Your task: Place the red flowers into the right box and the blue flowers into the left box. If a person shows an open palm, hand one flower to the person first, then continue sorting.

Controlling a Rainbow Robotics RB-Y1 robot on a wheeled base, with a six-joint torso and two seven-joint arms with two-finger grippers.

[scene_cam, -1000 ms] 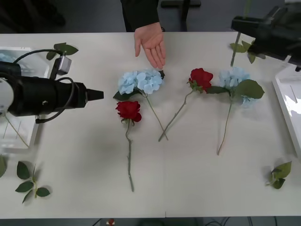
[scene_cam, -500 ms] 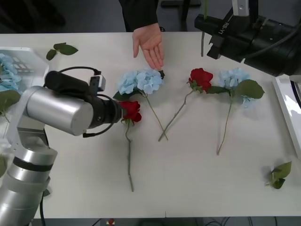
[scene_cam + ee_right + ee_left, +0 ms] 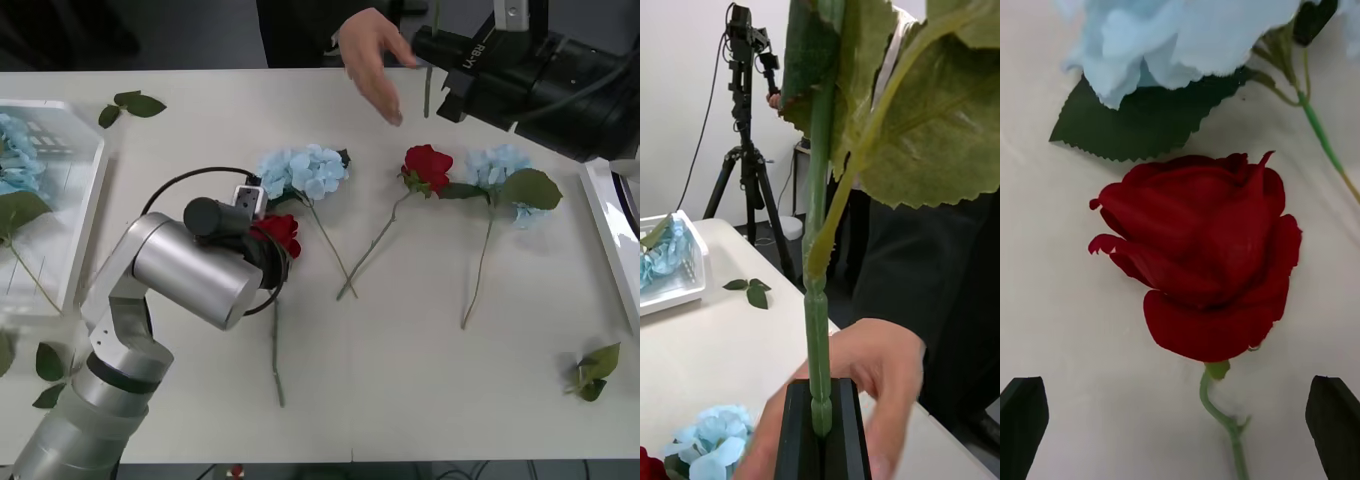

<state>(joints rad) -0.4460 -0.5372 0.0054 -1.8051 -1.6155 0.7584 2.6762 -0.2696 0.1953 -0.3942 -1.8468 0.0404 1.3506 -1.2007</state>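
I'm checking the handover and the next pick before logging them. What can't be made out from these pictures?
- Bloom of the held flower: the right gripper is shut on a green stem; its top runs past the wrist view's edge, so colour is unknown.
- Left gripper, open over the red rose: in the front view the arm hides it.
- Right box: cut off by the front view's edge.

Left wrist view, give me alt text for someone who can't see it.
A deep-red rose lies on the white table, framed by the open left gripper with its black fingertips at either side of the stem. Just beyond it lie a pale blue hydrangea and its dark green leaf.
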